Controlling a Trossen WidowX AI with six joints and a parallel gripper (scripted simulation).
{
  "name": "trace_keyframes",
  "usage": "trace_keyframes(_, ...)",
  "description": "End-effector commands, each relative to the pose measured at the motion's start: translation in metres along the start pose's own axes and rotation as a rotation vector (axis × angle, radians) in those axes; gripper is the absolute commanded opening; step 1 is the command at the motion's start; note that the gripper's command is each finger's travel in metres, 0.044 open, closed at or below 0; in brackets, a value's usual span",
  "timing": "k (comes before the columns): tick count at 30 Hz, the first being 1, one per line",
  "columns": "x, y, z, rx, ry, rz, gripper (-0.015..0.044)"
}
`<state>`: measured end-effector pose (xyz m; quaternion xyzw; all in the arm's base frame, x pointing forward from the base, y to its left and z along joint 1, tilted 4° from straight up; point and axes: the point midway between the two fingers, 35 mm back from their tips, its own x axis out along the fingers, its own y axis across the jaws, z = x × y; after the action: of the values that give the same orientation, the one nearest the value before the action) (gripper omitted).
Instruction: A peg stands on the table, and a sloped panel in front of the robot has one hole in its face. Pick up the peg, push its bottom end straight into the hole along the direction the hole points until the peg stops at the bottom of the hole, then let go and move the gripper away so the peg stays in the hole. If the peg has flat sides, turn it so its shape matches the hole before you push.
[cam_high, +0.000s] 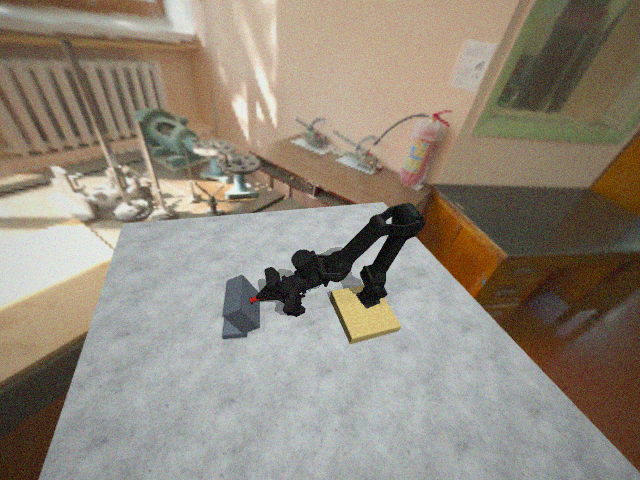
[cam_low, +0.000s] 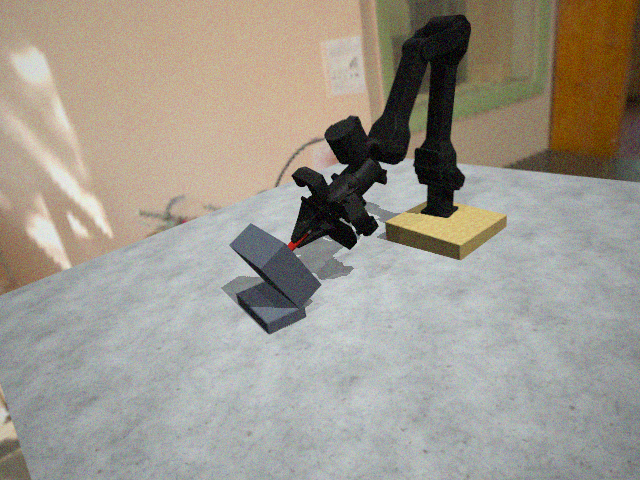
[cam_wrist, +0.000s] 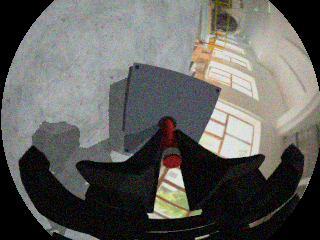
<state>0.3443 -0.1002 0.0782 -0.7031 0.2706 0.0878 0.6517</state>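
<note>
The red peg (cam_high: 253, 299) (cam_low: 293, 244) (cam_wrist: 168, 131) is round and tilted. Its bottom end is inside the hole of the blue-grey sloped panel (cam_high: 241, 302) (cam_low: 289, 273) (cam_wrist: 170, 95); how deep it sits is hidden. In the wrist view the dark rim of the hole shows around the peg where it enters the face. My gripper (cam_high: 261, 297) (cam_low: 297, 241) (cam_wrist: 168, 132) is shut on the peg, with the fingertips close above the panel's face. The peg's top end, with a grey band below it, sticks out between the fingers in the wrist view.
The panel stands on a low blue-grey base (cam_high: 233, 330) (cam_low: 271, 315) on the grey table (cam_high: 310, 403) (cam_low: 361, 387). The arm's own yellow mounting block (cam_high: 367, 322) (cam_low: 439, 232) is behind the gripper.
</note>
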Motion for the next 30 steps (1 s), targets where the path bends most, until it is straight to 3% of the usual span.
trace_keyframes(1, 0.0033, 0.0015, 0.0006, -0.002, -0.003, 0.004, 0.0000)
trace_keyframes(22, 0.0059, 0.0001, 0.0001, 0.000, 0.000, 0.000, 0.0000)
trace_keyframes(30, 0.0059, 0.0001, 0.0001, 0.000, 0.000, 0.000, 0.0210)
